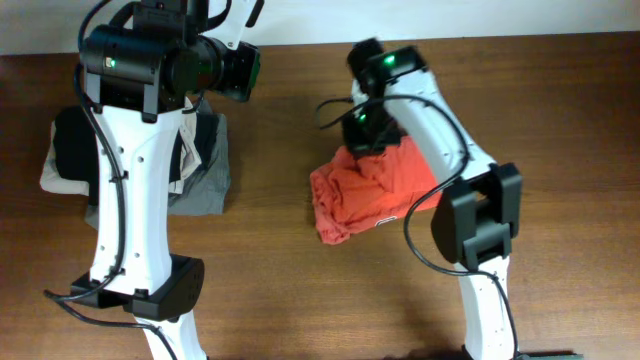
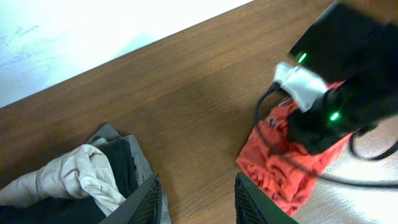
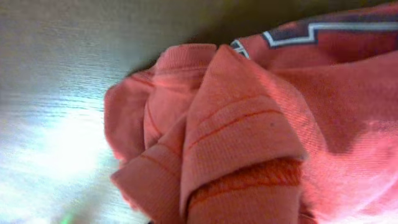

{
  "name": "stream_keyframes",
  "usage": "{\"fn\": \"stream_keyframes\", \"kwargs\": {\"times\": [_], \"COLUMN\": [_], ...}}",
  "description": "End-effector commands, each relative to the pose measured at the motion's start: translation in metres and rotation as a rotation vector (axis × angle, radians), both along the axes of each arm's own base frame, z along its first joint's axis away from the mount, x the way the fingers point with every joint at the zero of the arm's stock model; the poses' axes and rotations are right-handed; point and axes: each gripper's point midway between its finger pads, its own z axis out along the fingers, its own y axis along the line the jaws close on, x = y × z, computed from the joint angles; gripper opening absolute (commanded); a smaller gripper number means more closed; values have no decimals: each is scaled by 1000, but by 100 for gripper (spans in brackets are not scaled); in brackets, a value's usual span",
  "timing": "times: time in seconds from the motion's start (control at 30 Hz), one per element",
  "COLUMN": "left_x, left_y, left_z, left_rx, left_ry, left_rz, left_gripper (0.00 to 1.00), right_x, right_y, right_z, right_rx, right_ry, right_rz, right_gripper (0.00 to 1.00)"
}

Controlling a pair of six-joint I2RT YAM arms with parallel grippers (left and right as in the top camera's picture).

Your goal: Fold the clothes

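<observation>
Table (image 1: 280, 260) holds folded garments (image 1: 207, 178) (left); right arm (image 1: 438, 118) overhangs T-shirt (image 1: 345, 195).

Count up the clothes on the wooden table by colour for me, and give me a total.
Red-orange crumpled cotton T-shirt: 1
Black folded cloth garment: 1
Beige folded cloth garment: 1
Grey folded cloth garment: 1
Total: 4, as far as the stacked pile on the left shows.
</observation>
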Motion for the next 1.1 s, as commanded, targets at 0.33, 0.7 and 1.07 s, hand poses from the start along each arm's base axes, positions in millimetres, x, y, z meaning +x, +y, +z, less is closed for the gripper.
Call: {"fn": "stream_keyframes", "kwargs": {"times": [0.33, 0.7, 1.07], "left_x": [-4, -3, -3], "left_y": [4, 4, 3], "left_z": [11, 12, 13], "left_rx": [0, -1, -5], "left_ry": [-32, -35, -39], "left_rz": [9, 8, 7], "left_gripper": [39, 39, 39], "right_x": [-13, -24, -53], "right_y": [8, 1, 37], "right_z": [11, 71, 56], "right_rx": [-52, -14, 21], "right_ry": [-29, -137, -77], "right_rz": [-1, 41, 114], "right_gripper": [13, 9, 9]}}
